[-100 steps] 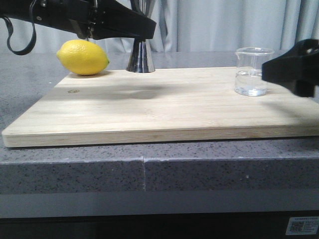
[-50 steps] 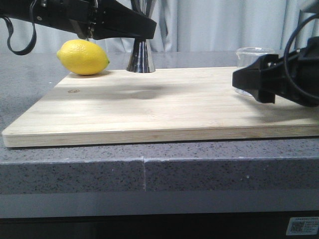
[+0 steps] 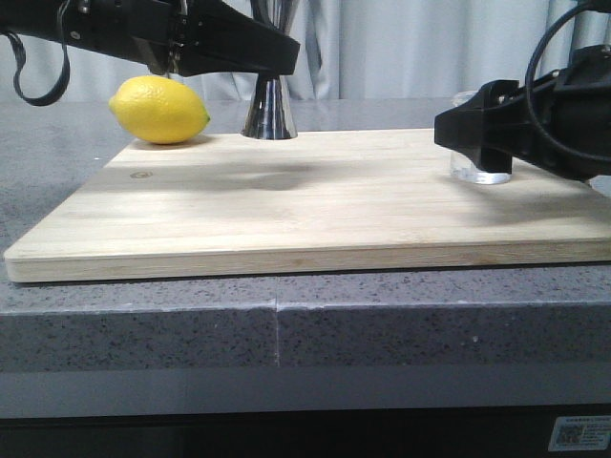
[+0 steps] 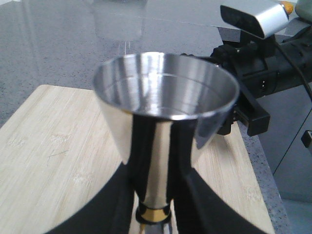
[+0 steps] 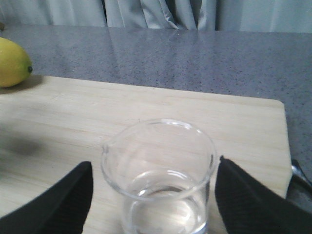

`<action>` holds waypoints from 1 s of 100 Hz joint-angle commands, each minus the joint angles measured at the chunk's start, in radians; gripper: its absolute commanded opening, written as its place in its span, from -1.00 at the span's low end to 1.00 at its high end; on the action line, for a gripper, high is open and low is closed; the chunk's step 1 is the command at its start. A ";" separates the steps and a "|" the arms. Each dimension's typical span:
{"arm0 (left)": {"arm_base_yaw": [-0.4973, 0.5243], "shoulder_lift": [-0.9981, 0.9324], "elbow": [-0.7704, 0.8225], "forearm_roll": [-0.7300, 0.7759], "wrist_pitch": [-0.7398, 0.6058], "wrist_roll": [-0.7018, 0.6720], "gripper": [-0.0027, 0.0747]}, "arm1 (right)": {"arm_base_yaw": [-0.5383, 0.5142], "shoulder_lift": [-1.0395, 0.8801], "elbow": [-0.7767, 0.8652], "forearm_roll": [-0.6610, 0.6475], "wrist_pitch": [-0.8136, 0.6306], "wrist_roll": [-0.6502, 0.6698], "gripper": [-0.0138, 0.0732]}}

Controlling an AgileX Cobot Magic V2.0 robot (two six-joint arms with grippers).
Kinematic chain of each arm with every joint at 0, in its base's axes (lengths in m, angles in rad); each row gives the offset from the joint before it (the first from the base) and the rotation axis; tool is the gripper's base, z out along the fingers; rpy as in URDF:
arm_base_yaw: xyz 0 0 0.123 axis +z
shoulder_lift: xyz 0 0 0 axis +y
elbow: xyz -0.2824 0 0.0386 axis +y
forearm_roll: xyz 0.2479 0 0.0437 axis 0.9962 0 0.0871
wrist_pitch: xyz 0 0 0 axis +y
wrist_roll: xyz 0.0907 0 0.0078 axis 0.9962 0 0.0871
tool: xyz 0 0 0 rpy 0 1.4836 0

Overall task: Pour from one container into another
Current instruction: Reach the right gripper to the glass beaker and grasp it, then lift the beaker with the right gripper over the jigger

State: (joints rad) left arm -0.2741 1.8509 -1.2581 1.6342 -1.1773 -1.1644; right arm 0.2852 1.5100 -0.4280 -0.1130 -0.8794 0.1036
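The glass beaker (image 5: pixel 158 180) stands between the released right hand's (image 5: pixel 151 195) fingers (image 5: pixel 63 200), untouched.

In front of me a pale wooden cutting board (image 3: pixel 315 205) lies flat on the grey speckled counter (image 3: pixel 286 329), and it has a small round mark near its far left corner. A yellow lemon (image 3: pixel 158 110) lies on its side at the far left corner of the board; I cannot tell if it rests on the wood or on the counter just behind. Behind the counter hang light grey curtains (image 3: pixel 420 48) with vertical folds.
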 commanded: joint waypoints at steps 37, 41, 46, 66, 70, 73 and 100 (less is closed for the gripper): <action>-0.007 -0.058 -0.028 -0.063 -0.127 -0.007 -0.64 | 0.000 -0.024 -0.023 -0.007 -0.056 0.000 0.42; -0.007 -0.058 -0.028 -0.063 -0.127 -0.007 -0.64 | 0.000 -0.024 -0.023 -0.007 -0.054 0.000 0.42; -0.007 -0.058 -0.028 -0.063 -0.127 -0.007 -0.64 | 0.000 -0.024 -0.023 -0.007 -0.052 0.000 0.39; -0.007 -0.058 -0.028 -0.063 -0.127 -0.007 -0.64 | 0.000 -0.024 -0.023 -0.007 -0.049 0.000 0.23; -0.007 -0.058 -0.028 -0.063 -0.127 -0.007 -0.64 | 0.000 -0.022 -0.023 -0.007 -0.049 0.000 0.23; -0.007 -0.058 -0.028 -0.063 -0.127 -0.007 -0.64 | 0.000 -0.019 -0.023 -0.007 -0.051 0.000 0.23; -0.007 -0.058 -0.028 -0.063 -0.127 -0.007 -0.64 | 0.000 0.035 -0.035 -0.007 -0.073 0.000 0.22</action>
State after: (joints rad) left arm -0.2741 1.8509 -1.2581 1.6342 -1.1773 -1.1644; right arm 0.2852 1.5621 -0.4339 -0.1146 -0.8644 0.1055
